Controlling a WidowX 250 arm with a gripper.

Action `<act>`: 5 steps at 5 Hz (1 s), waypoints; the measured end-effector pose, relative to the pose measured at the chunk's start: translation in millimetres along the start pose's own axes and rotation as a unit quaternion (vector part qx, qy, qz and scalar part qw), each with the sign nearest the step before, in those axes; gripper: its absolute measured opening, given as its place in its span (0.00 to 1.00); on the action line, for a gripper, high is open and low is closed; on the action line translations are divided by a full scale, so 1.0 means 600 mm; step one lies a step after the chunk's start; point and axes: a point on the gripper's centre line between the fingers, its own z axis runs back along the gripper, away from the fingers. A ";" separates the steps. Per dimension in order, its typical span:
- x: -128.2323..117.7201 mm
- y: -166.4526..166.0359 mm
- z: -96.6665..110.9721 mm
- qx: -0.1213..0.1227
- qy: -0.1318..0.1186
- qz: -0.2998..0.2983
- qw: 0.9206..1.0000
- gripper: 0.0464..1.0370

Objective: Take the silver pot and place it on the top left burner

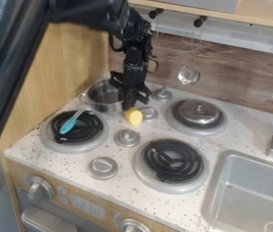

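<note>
At rear left, we note the silver pot (104, 98) just beside the pincer (134, 102). Closed or gripping: we cannot tell.

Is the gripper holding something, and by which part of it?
It cannot be told: the gripper is at the picture-right side of the silver pot, but whether it grips the pot there is unclear.

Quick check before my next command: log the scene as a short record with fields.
silver pot: upright at the top left burner position; burner beneath hidden
gripper: at the pot's right side in the picture; grip on it unclear
yellow object: on or just above the counter, below the gripper
blue spoon: on the bottom left burner
silver lid: on the top right burner
bottom right burner: black coil visible
</note>
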 end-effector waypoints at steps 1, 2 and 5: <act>0.018 0.017 -0.013 0.011 -0.007 -0.002 1.000 0.01; 0.034 0.043 -0.019 0.018 -0.015 0.007 1.000 0.01; 0.014 0.025 -0.030 0.009 -0.040 -0.006 0.999 0.47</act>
